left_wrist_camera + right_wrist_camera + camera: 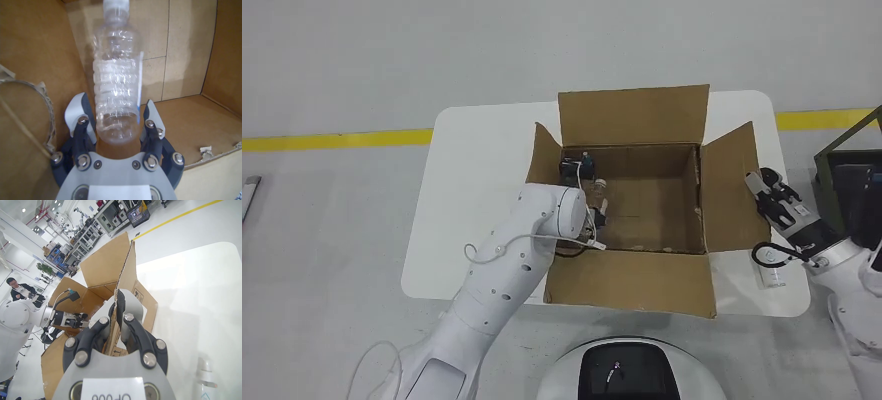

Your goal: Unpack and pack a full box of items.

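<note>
The box (632,285) stands open on the table (472,200). The left gripper (115,100) is inside it, in the far left part. The bottle (115,75) is there too, and its base sits between the two fingers (75,113). Its long axis runs straight away from the palm, with the base toward the palm and the cap at the other end. A thin strip of cardboard seems to show on each side between finger and bottle, so I judge that the gripper is spread around the base and not pressing on it.

The right gripper (117,300) is at the right side of the box and is pinched closed on the edge of the right flap (126,272), which it holds outward.

The left arm is clearly the nearer one to the bottle, and the right one is well apart from it. For a lift the fingers need only to close across the base. This end is round and smooth, so the bottle may slip or swing.
</note>
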